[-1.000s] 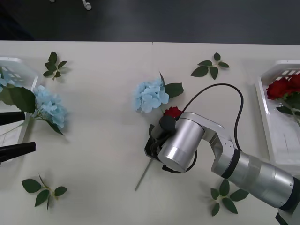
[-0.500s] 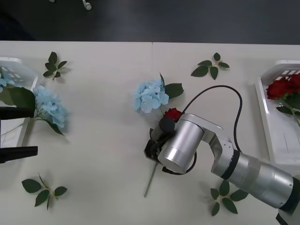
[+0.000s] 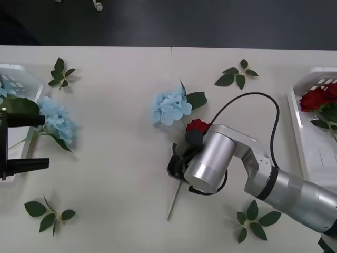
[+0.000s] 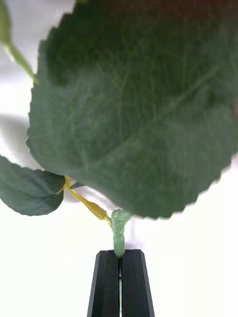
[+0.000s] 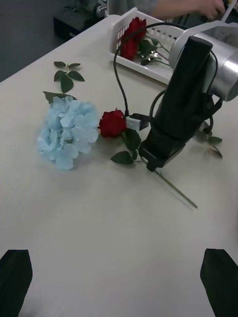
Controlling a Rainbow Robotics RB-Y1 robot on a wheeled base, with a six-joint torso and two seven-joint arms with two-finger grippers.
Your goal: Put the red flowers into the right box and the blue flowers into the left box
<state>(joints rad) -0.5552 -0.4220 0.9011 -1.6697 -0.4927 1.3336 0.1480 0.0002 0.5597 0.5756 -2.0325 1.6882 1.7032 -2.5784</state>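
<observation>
White tabletop (image 3: 121, 174) carries everything: the right box (image 3: 303, 134) at its right edge already holds red roses (image 3: 313, 98), the left box (image 3: 23, 74) sits at its left edge. Mid-table, the right gripper (image 4: 119, 277) is clamped on the stem of a red rose (image 3: 197, 125), whose long axis runs from the bloom near the table's middle down toward the near edge. Beside it lies a blue hydrangea (image 3: 169, 108). The right box lies well to this rose's right. The left gripper (image 5: 116, 277), spread wide and empty, waits by the left box.
</observation>
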